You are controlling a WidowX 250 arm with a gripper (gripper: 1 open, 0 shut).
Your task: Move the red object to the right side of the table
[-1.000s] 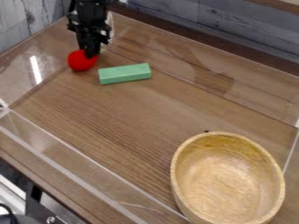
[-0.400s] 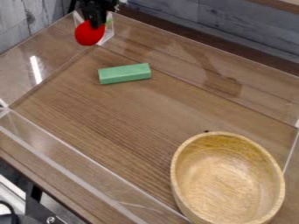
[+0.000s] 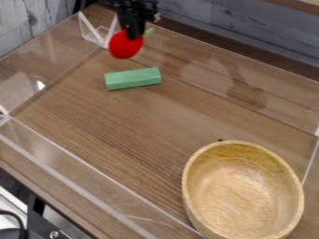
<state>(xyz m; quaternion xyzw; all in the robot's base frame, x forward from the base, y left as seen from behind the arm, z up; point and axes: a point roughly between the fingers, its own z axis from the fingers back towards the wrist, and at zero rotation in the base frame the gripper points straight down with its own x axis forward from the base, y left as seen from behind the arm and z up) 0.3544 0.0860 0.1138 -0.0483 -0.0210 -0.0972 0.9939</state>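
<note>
The red object (image 3: 123,45), a small round bright red toy fruit, hangs in the air above the far left part of the table (image 3: 174,121). My gripper (image 3: 131,33) comes down from the top edge of the camera view and is shut on the red object's top. The fruit is clear of the wood, a little behind and above the green block. Only the black lower part of the arm shows.
A flat green rectangular block (image 3: 132,78) lies on the table just in front of the fruit. A round light wooden bowl (image 3: 243,191) sits at the near right corner. Low clear acrylic walls (image 3: 37,154) edge the tabletop.
The gripper lifted the red object off the table at the far left and has carried it up and to the right, now above the green block's far side.
</note>
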